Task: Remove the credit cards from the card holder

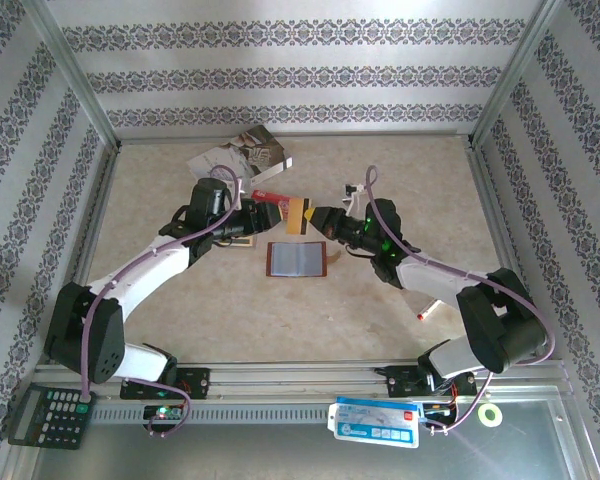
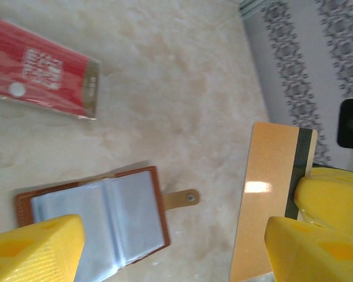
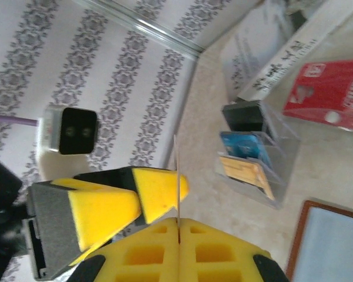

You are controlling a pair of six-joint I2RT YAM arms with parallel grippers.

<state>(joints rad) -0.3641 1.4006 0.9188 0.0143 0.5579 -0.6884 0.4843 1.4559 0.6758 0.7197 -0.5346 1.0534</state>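
Desk [image 1: 400, 190], your stock, big to small.
Booklet [image 1: 235, 155]: far side, print unreadable.
Card holder [image 1: 296, 259]: open flat at ctr, long axis L-R, tab to R.
Red packet [image 1: 270, 197]: text too small.
Tan credit card [image 1: 299, 214]: off desk, pinched in R tool [image 3: 179, 205].
L tool [image 2: 174, 229]: spread wide, gripping nothing.

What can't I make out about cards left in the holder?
- Card holder, left wrist view: lower pockets cut off by the frame bottom and a finger of the left tool; remaining cards unclear.
- Top view: its pockets are too small to read.
- Tan card, right wrist view: edge-on in the right tool, face unseen.
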